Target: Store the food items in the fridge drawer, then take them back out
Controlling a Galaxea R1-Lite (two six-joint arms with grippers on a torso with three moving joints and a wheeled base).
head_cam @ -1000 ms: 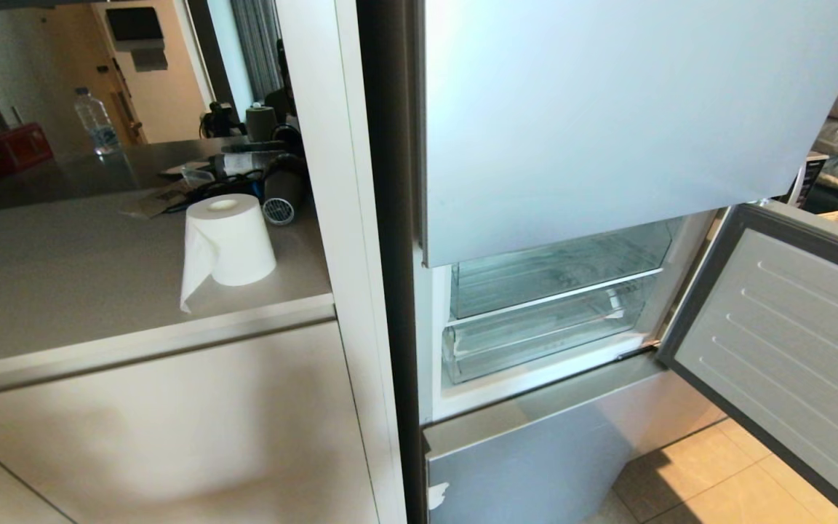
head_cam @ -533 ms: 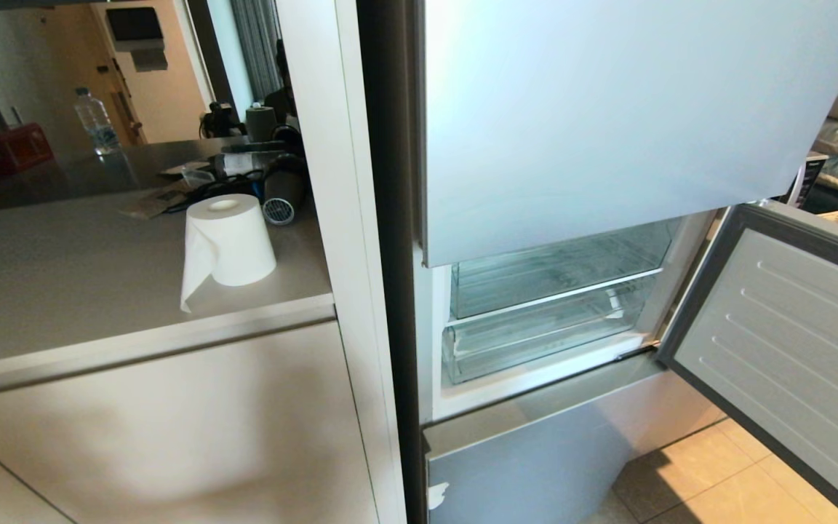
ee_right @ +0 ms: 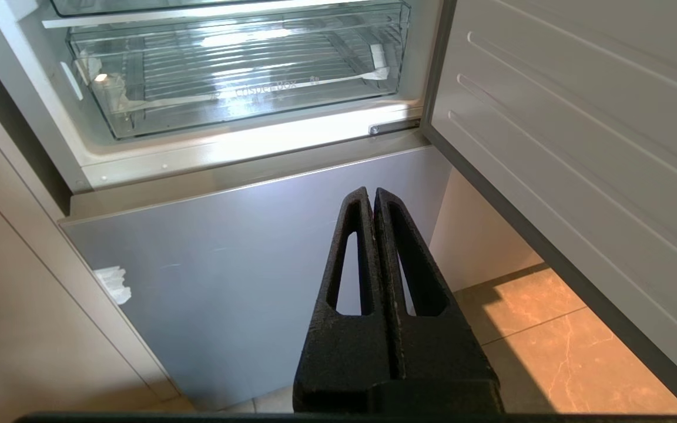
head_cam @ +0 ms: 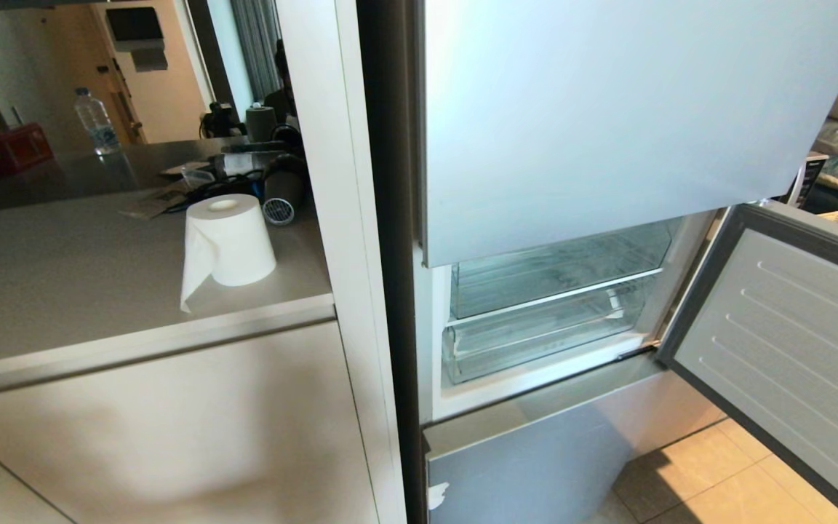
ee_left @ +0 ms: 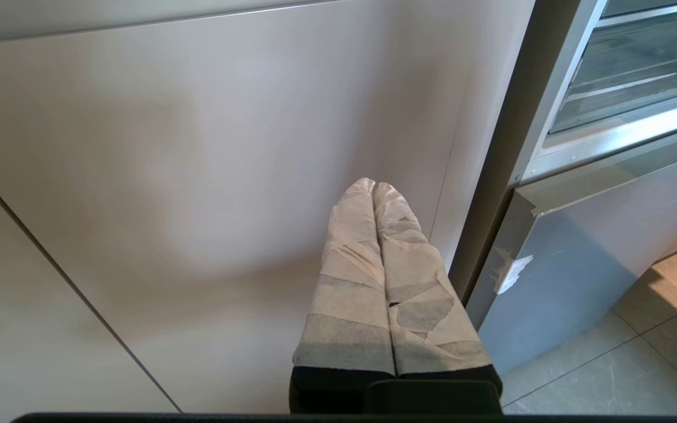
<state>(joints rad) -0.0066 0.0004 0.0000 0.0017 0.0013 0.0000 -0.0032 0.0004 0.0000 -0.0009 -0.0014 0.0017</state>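
My right gripper (ee_right: pixel 373 197), two black slotted fingers, has its jaws pressed together on nothing; it sits in the lower centre of the right wrist view, pointing at the grey lower front panel of the fridge (ee_right: pixel 244 264), clear of it and below the lit compartment. My left gripper (ee_left: pixel 374 188), its fingers wrapped in pale tape, is likewise closed and empty, low in the centre of the left wrist view, aimed at the beige cabinet front (ee_left: pixel 197 176) beside the fridge. I judge both are held low and folded shut so that nothing blocks the open compartment or catches on the swung-open grey ribbed fridge door (head_cam: pixel 790 349) at the right of the head view. Neither arm shows in the head view.

The wide, shallow clear plastic drawer with the ribbed floor (ee_right: pixel 238 70) lies in the upper part of the right wrist view, pushed in and, as far as I can see, with nothing in it; in the head view it (head_cam: pixel 535 342) sits right of centre, under a second clear drawer (head_cam: pixel 557 269). No red tomato-like food item appears in any view, so I cannot say where it is. A white paper roll (head_cam: pixel 228 240) stands on the grey counter (head_cam: pixel 62 291) at left.
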